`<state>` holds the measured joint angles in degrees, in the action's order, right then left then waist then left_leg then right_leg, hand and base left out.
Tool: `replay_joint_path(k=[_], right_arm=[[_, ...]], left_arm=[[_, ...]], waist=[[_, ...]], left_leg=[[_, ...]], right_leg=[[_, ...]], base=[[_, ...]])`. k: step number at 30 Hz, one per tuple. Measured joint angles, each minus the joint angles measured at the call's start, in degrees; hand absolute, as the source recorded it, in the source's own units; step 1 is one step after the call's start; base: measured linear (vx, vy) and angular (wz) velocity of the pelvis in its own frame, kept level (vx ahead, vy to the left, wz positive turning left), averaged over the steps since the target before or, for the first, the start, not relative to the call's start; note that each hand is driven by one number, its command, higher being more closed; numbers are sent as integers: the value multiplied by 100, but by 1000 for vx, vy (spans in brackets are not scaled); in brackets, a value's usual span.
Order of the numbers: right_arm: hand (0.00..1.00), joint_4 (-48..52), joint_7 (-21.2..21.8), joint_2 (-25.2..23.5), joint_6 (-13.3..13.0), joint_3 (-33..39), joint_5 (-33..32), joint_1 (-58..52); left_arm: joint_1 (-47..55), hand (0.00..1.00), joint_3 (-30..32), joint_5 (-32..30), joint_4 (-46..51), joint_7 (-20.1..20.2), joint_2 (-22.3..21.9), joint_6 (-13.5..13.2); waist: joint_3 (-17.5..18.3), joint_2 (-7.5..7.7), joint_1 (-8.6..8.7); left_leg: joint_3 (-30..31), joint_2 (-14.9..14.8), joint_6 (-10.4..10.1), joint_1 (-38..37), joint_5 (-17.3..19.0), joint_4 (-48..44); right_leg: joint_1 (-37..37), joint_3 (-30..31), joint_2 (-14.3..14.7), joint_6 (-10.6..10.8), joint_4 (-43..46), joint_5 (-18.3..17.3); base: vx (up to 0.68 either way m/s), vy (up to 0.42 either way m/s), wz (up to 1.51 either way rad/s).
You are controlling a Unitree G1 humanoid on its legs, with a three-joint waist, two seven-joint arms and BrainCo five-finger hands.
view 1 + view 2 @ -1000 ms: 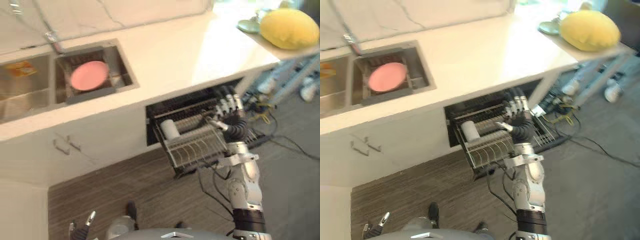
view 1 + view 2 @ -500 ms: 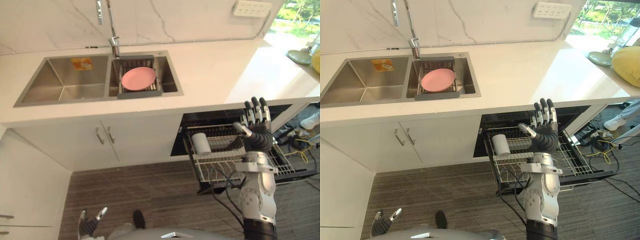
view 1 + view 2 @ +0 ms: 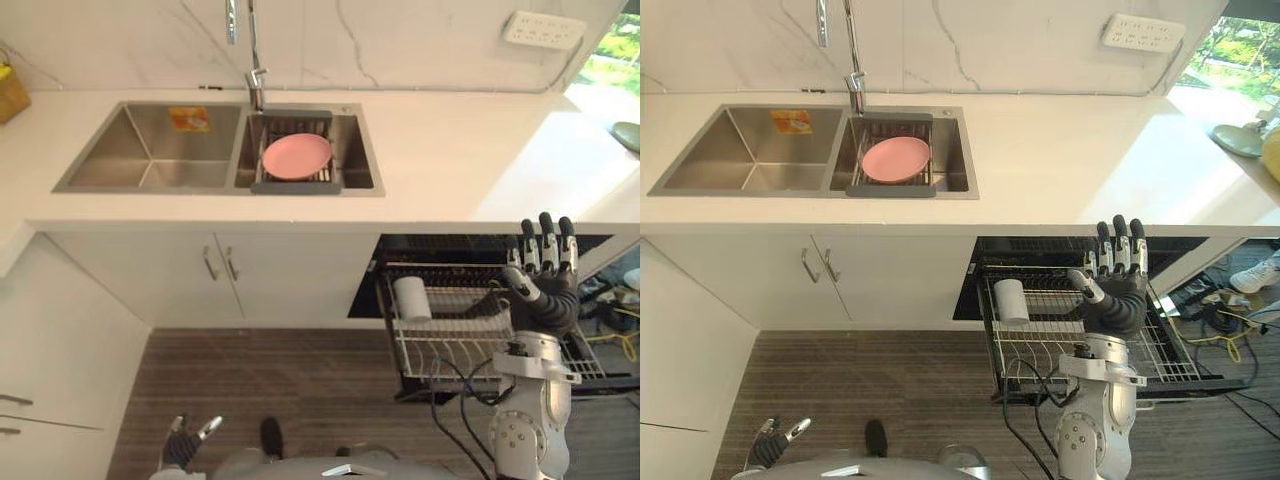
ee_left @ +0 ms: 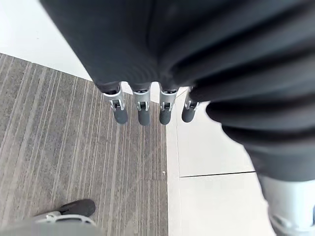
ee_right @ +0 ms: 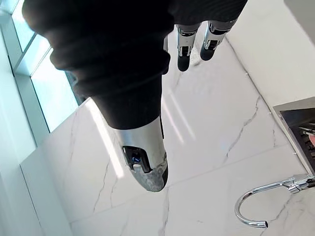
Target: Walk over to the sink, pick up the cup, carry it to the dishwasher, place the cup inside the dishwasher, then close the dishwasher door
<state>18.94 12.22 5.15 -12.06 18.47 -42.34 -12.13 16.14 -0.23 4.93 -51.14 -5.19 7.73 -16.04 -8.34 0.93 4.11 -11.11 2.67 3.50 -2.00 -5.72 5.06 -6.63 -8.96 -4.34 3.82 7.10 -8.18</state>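
Right eye view: cup (image 3: 1011,301) white, plain, cylindrical, sits at left end of wire rack (image 3: 1160,352), rack pulled out of open dishwasher (image 3: 1040,246) under tabletop (image 3: 1070,170). Right hand (image 3: 1118,292) raised over rack, right of cup, not touching it; fingers straight and spread, thumb apart, empty. Left hand (image 3: 186,446) low above floor; left wrist view: fingers (image 4: 143,112) straight, empty. Pink plate (image 3: 896,158) in sink (image 3: 750,165), right basin.
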Motion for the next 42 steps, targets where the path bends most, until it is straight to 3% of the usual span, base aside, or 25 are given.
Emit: replay_joint_path(k=[8, 12, 13, 14, 15, 16, 17, 19, 20, 21, 22, 23, 24, 25, 26, 28, 31, 35, 37, 38, 39, 40, 41, 42], right_arm=[[0, -218, 121, -16, 231, -461, 1, 77], [0, -327, 205, -11, 360, -543, -106, 44], [0, -315, 222, -19, 371, -564, -117, 19], [0, -211, 222, -23, 398, -617, -116, -101], [0, -41, 229, -14, 479, -747, -113, -233], [0, 80, 237, -14, 504, -803, -110, -331], [0, 309, 282, -80, 502, -892, -101, -535], [0, 507, 407, -141, 493, -919, -55, -539], [0, 493, 400, -185, 489, -872, -56, -405], [0, 475, 394, -225, 486, -867, -56, -323], [0, 476, 393, -222, 480, -837, -56, -291], [0, 476, 391, -211, 478, -814, -57, -247], [0, 475, 394, -171, 477, -822, -56, -234], [0, 462, 395, -157, 475, -839, -56, -254], [0, 418, 404, -107, 487, -927, -51, -191], [0, 316, 405, -64, 492, -937, -51, -19], [0, -70, 400, -58, 490, -957, -2, 150], [0, -95, 359, -73, 479, -1003, 5, 109], [0, -93, 326, -96, 456, -1011, 89, 123], [0, -95, 252, -122, 443, -1054, 226, 187], [0, -126, 203, -137, 433, -1126, 259, 243], [0, -206, 204, -137, 418, -1166, 307, 257], [0, -272, 196, -124, 404, -1158, 369, 260], [0, -286, 200, -122, 337, -1166, 387, 281]], left_arm=[[-4, 0, 7, -1, -181, 23, 20, -18], [119, 0, 14, 78, -245, -135, -15, 2], [103, 0, 51, 162, -267, -124, -72, 9], [46, 0, 316, 537, -345, -15, -139, 32], [106, 0, 638, 980, -388, 101, -354, 105], [179, 0, 720, 1143, -389, 171, -452, 137], [336, 0, 806, 1522, -343, 334, -568, 150], [341, 0, 890, 1813, -336, 510, -588, 184], [290, 0, 985, 1908, -286, 627, -602, 201], [307, 0, 1037, 1964, -248, 685, -575, 211], [311, 0, 1026, 1964, -223, 686, -580, 220], [454, 0, 993, 1959, -209, 686, -658, 221], [542, 0, 979, 1955, -200, 682, -708, 219], [611, 0, 978, 1975, -201, 686, -738, 196], [668, 0, 927, 1978, -246, 685, -731, 126], [670, 0, 901, 1978, -252, 689, -670, 88], [674, 0, 890, 1968, -448, 687, -618, -32], [686, 0, 875, 1844, -475, 668, -470, -96], [616, 0, 879, 1840, -478, 664, -436, -143], [550, 0, 908, 1841, -511, 643, -427, -183], [531, 0, 897, 1838, -528, 603, -419, -195], [523, 0, 882, 1813, -558, 546, -403, -199], [463, 0, 874, 1599, -580, 427, -387, -189], [350, 0, 873, 1432, -577, 372, -366, -185]], waist=[[1, 4, -56], [97, -116, -37], [66, -91, -14], [-58, -111, -22], [-163, -252, -113], [-187, -304, -130], [-149, -319, -147], [-121, -283, -187], [-275, -151, -237], [-348, -87, -324], [-356, -94, -345], [-359, -150, -413], [-342, -185, -423], [-336, -170, -423], [-321, -187, -489], [-258, -82, -479], [-128, 3, -449], [197, 117, -429], [310, 145, -409], [268, 153, -425], [213, 162, -404], [170, 112, -346], [171, 122, -295], [208, 92, -265]], left_leg=[[-137, 47, 10, -186, 111, 1], [-421, -4, -7, 31, 333, -145], [-493, -67, -3, 236, 445, -480], [-654, -422, -1, 803, 969, -1929], [-664, -894, -99, 1348, 1427, -3476], [-660, -1005, -147, 1513, 1437, -3936], [-637, -979, -326, 1470, 1476, -4139], [-603, -812, -561, 1358, 1571, -3845], [-610, -723, -856, 1414, 1440, -3995], [-550, -682, -704, 1485, 1677, -3839], [-377, -676, -706, 1504, 1667, -3595], [265, -715, -857, 1479, 1508, -3083], [425, -773, -899, 1416, 1390, -2941], [291, -741, -837, 1360, 1345, -2996], [252, -541, -629, 1275, 1601, -3004], [89, -410, -387, 1239, 1742, -3040], [-316, -352, -83, 921, 1924, -2983], [-613, -313, -13, 694, 2069, -2771], [-691, -285, -9, 505, 2038, -2480], [-826, -285, -11, 257, 2039, -2292], [-898, -252, -10, -25, 2041, -2111], [-958, -222, -14, -292, 2041, -1939], [-1018, -223, -25, -531, 2038, -1769], [-1055, -266, -84, -623, 2043, -1666]], right_leg=[[-167, 144, -34, 5, -68, 2], [48, 308, 16, -88, -54, -97], [82, 347, 27, -148, -89, -59], [70, 309, 32, -212, -142, -13], [-55, 315, 157, -169, -71, -42], [-155, 318, 193, -144, -64, -97], [-313, 321, 169, -120, -57, -198], [-338, 313, 52, -123, -65, -248], [-418, 376, -64, -133, -130, -242], [-515, 372, -183, -115, -204, -233], [-547, 416, -216, -65, -222, -268], [-664, 662, -254, 45, -274, -341], [-721, 767, -254, 69, -341, -357], [-838, 1028, -309, 54, -462, -407], [-808, 1366, -363, 8, -309, -493], [-528, 1696, -363, 71, 217, -600], [-536, 2001, -503, 34, 332, -522], [-380, 2115, -581, 37, 480, -370], [-14, 2099, -521, 228, 1161, -347], [454, 2045, -499, 1000, 2214, -315], [811, 1992, -521, 1142, 3058, -174], [1112, 1797, -598, 961, 3792, -131], [1444, 1258, -749, 438, 4239, -353], [1804, 774, -831, 162, 4100, -504]], base=[[35, -11, -8], [-46, -12, -15], [27, -5, 12], [0, 0, 0], [-6, 20, -6], [34, 33, -7], [99, 66, 23], [97, 93, 29], [37, 89, 20], [40, 107, 18], [12, 162, -4], [24, 147, -24], [105, 264, -40], [206, 259, -56], [249, 292, -54], [260, 197, -61], [188, 148, -53], [219, 73, -47], [168, 19, -33], [130, 2, -45], [198, 3, -47], [191, 0, -25], [174, 8, -15], [143, -2, -9]])
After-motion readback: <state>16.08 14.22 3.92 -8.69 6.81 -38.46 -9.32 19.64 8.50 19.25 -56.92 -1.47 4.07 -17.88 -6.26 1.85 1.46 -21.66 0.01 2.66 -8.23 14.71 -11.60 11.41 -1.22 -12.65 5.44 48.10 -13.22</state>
